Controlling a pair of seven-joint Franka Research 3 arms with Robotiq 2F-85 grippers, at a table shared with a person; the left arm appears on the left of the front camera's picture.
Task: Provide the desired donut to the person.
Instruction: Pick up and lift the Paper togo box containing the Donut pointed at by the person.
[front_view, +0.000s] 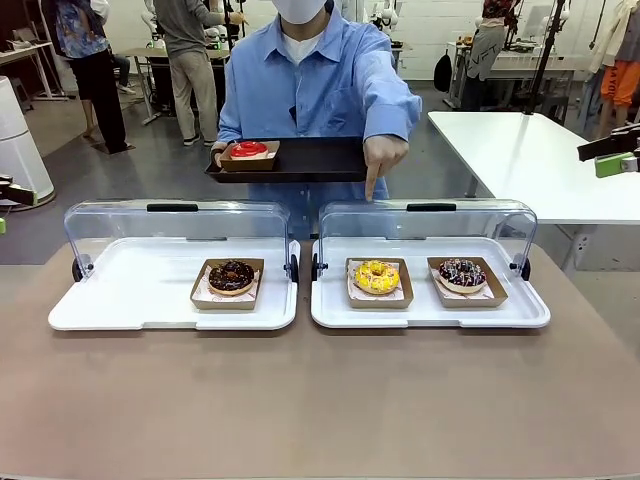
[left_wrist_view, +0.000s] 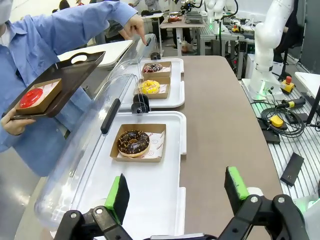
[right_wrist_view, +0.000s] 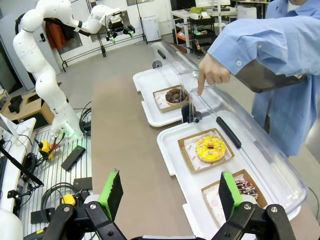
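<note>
Left claw (left_wrist_view: 176, 192): jaws wide apart, nothing between the green pads, touching nothing. It hangs over the near end of a white tray (left_wrist_view: 155, 200). Just ahead of it in that tray lies a chocolate donut (left_wrist_view: 133, 142) in a brown card dish. The tray's clear lid (left_wrist_view: 85, 165) is swung up on the side away from the table.

Right claw (right_wrist_view: 170, 194): jaws likewise wide apart and empty, in the air above the table (right_wrist_view: 125, 150) beside a second white tray (right_wrist_view: 170, 145). Ahead of it in this tray sits the yellow donut (right_wrist_view: 210, 148) in a card dish. Nearer the claw and to its side is a sprinkled donut (right_wrist_view: 245, 188) in another dish. The lid (right_wrist_view: 260, 160) is raised.

Beyond the yellow donut, the person's (front_view: 320, 80) hand (right_wrist_view: 212, 72) points one finger down over the lid edge, in line with that donut. Further back, the person holds a black tray (front_view: 310, 158) carrying a red donut (front_view: 249, 149) in a card dish.
</note>
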